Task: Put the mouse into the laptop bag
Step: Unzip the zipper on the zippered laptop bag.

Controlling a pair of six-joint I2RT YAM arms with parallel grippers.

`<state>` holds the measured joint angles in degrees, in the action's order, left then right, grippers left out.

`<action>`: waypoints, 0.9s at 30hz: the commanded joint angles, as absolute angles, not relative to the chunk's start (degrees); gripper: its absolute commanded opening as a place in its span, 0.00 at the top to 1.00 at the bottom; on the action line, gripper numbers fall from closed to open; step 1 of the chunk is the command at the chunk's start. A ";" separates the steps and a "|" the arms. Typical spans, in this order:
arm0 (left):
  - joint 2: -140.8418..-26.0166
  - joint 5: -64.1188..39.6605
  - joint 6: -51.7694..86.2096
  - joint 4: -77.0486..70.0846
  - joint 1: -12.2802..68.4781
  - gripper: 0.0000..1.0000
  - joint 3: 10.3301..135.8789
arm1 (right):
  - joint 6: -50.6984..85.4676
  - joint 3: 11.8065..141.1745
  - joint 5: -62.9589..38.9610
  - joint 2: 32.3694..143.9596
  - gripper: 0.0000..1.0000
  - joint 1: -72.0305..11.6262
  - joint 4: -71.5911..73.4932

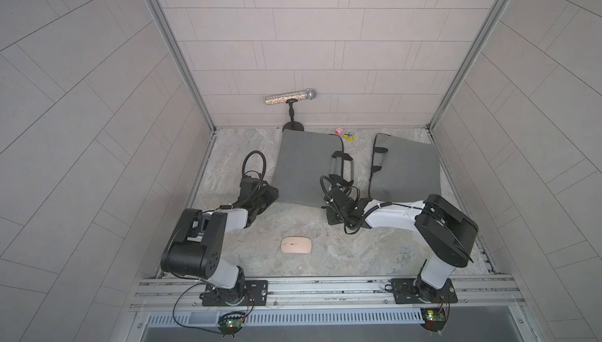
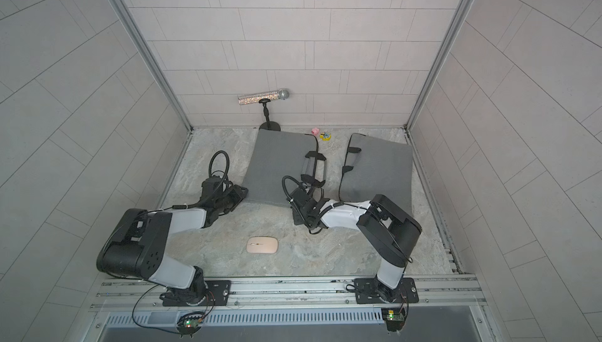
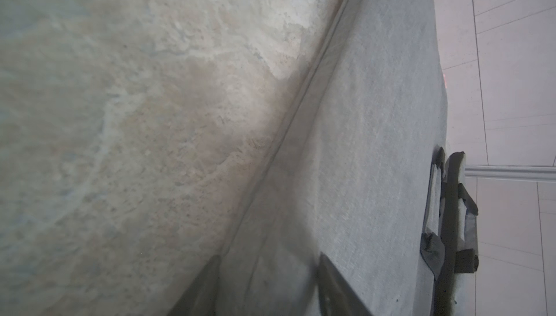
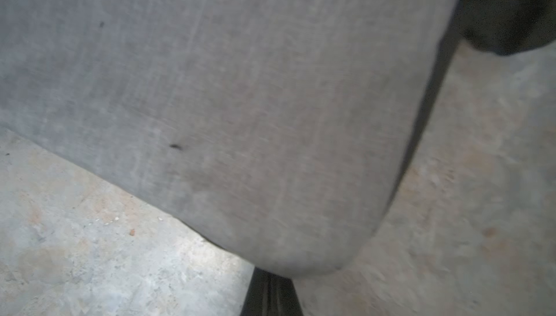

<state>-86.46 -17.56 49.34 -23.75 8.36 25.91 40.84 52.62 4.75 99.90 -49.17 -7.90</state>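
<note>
The pink mouse (image 1: 296, 245) lies flat on the stone table, near the front and between the two arms, with nothing touching it. The grey laptop bag (image 1: 306, 167) lies flat behind it, its black handles (image 1: 342, 167) on its right side. My left gripper (image 1: 273, 193) is at the bag's front left corner. In the left wrist view its fingers (image 3: 207, 284) stand apart with the bag's edge (image 3: 270, 179) between them. My right gripper (image 1: 327, 201) is at the front right corner, shut. That corner (image 4: 301, 239) covers its tips (image 4: 270, 275).
A second grey bag (image 1: 407, 167) lies to the right, partly under my right arm. A glittery microphone (image 1: 290, 96) on a black stand is at the back wall. Small pink (image 1: 338, 132) and yellow (image 1: 350, 136) items sit behind the bags. Walls enclose three sides.
</note>
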 commanded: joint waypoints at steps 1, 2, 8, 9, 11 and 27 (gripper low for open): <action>-84.52 -19.28 50.05 -24.55 10.67 0.60 24.66 | 41.57 56.43 4.26 102.55 1.00 -52.22 -9.36; -84.21 -18.97 50.09 -24.42 10.80 0.62 24.46 | 41.66 57.35 4.29 103.26 1.00 -52.82 -9.57; -80.03 -16.13 50.21 -20.24 10.90 0.84 23.29 | 41.92 60.74 4.53 106.52 1.00 -55.02 -10.51; -78.60 -15.34 50.11 -18.54 10.90 0.86 23.29 | 42.00 60.52 4.36 106.52 1.00 -55.02 -10.20; -75.94 -13.35 50.08 -15.63 10.81 0.87 23.14 | 41.94 60.22 3.57 106.22 1.00 -55.10 -9.66; -71.73 -6.79 50.14 -7.92 9.50 1.00 24.00 | 39.81 47.31 -2.39 95.68 1.00 -56.43 -3.62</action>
<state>-72.95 -7.49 50.72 -9.34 9.50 23.03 40.45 48.93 0.49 97.84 -55.27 -3.66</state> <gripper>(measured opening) 0.123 0.043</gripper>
